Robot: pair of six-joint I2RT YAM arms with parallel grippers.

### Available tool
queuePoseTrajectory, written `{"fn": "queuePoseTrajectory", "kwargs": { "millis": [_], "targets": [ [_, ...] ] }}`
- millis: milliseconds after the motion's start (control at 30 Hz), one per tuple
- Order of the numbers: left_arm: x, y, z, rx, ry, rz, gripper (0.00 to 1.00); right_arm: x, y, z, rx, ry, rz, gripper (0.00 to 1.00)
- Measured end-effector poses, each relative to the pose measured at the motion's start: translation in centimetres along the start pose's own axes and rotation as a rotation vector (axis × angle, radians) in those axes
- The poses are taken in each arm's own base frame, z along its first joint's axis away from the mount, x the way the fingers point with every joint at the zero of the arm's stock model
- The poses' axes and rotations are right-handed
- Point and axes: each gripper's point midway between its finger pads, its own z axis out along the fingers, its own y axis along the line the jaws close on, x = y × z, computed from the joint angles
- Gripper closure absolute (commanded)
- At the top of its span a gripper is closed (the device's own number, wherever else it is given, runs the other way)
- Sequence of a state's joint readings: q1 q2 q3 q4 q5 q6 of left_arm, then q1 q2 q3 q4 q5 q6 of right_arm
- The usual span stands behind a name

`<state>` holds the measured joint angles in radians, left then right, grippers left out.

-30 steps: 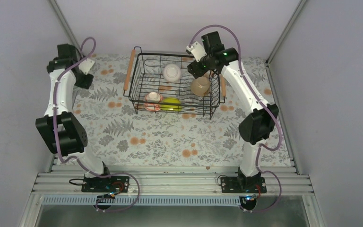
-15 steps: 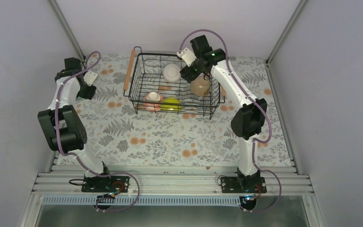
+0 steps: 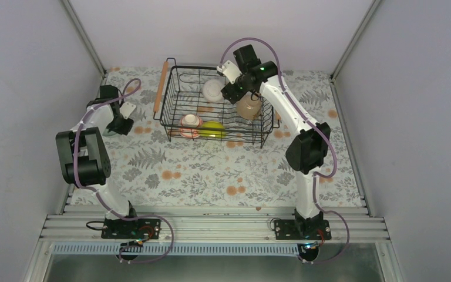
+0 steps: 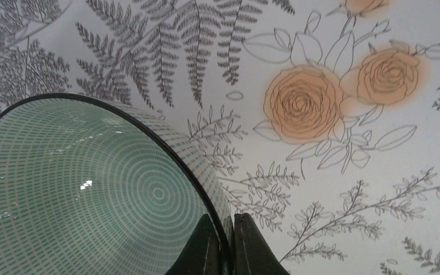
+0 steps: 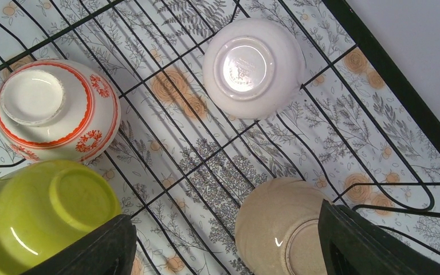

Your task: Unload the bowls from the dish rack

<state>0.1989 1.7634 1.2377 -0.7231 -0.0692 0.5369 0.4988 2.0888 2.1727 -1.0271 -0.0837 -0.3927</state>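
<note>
Glaze shines on the dash-ringed mint bowl (image 4: 91,189), its black rim pinched in my left gripper (image 4: 224,223); my right gripper (image 5: 220,226) gapes over the wire dish rack (image 5: 378,57). Since a second ago the left gripper has sunk lower.

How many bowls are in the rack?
4 in the rack: white bowl at the far side, tan bowl at right, red-patterned bowl and yellow-green bowl together at the near side. None seems hidden.

Rack (image 5: 389,73): four inverted bowls (image 5: 253,67); mint bowl (image 4: 91,189) outside

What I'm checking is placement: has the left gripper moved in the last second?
Yes: the left gripper, clamping the mint bowl, came mainly down, toward the table.
</note>
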Motion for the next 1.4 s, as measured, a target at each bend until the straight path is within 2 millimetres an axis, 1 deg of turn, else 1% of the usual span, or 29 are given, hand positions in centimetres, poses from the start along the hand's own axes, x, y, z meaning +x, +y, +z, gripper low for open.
{"fn": "queuePoseTrajectory", "kwargs": {
  "millis": [167,267,400,433,500,533,667,767,833,900,1000,1100,1200,1267,1333,1400],
  "targets": [
    [-0.8,-0.1,0.5,-0.011,-0.022,0.003,0.98,0.0,0.0,0.0,0.001,0.001,0.0,0.23],
    [-0.3,-0.3,1.4,-0.007,-0.006,0.003,0.98,0.0,0.0,0.0,0.003,0.001,0.0,0.23],
    [-0.4,-0.1,1.7,-0.029,-0.009,0.002,0.98,0.0,0.0,0.0,0.002,0.001,-0.001,0.22],
    [-0.5,-0.1,1.7,-0.032,-0.01,0.001,0.95,-0.1,0.1,0.0,0.001,0.0,-0.002,0.22],
    [-0.5,0.0,1.7,-0.034,-0.013,-0.004,0.79,-0.1,0.3,0.0,-0.001,0.0,-0.005,0.22],
    [-0.6,0.0,1.7,-0.035,-0.014,-0.008,0.74,-0.1,0.3,0.0,-0.003,0.001,-0.006,0.22],
    [-0.6,-0.3,1.7,-0.029,-0.016,-0.013,0.6,0.1,1.1,0.1,-0.016,0.015,-0.021,0.21],
    [-0.7,-0.9,1.5,-0.006,-0.014,-0.007,0.53,0.2,2.1,0.7,-0.028,0.035,-0.052,0.21],
    [-0.8,-1.2,0.9,0.008,-0.015,-0.009,0.48,0.3,2.9,1.3,-0.038,0.053,-0.072,0.21],
    [-1.6,-1.2,-0.4,0.013,-0.036,-0.017,0.45,0.3,3.8,2.1,-0.052,0.064,-0.092,0.21],
    [-3.3,-0.4,-3.5,-0.006,-0.1,-0.021,0.41,-0.1,5.3,3.3,-0.072,0.073,-0.127,0.2],
    [-5.4,0.7,-7.8,-0.039,-0.198,-0.043,0.32,-0.5,7.0,4.3,-0.089,0.075,-0.159,0.19],
    [-7.6,1.5,-13.1,-0.056,-0.338,-0.069,0.26,-1.2,8.4,5.1,-0.101,0.068,-0.188,0.2],
    [-8.6,1.2,-16.6,-0.038,-0.44,-0.077,0.24,-1.5,9.5,5.8,-0.113,0.06,-0.207,0.2],
    [-9.1,0.3,-19.0,0.005,-0.518,-0.071,0.23,-1.6,10.5,6.6,-0.13,0.061,-0.22,0.2],
    [-9.3,-0.9,-20.6,0.062,-0.571,-0.058,0.23,-1.6,11.5,7.4,-0.145,0.06,-0.234,0.19]
  ]
}}
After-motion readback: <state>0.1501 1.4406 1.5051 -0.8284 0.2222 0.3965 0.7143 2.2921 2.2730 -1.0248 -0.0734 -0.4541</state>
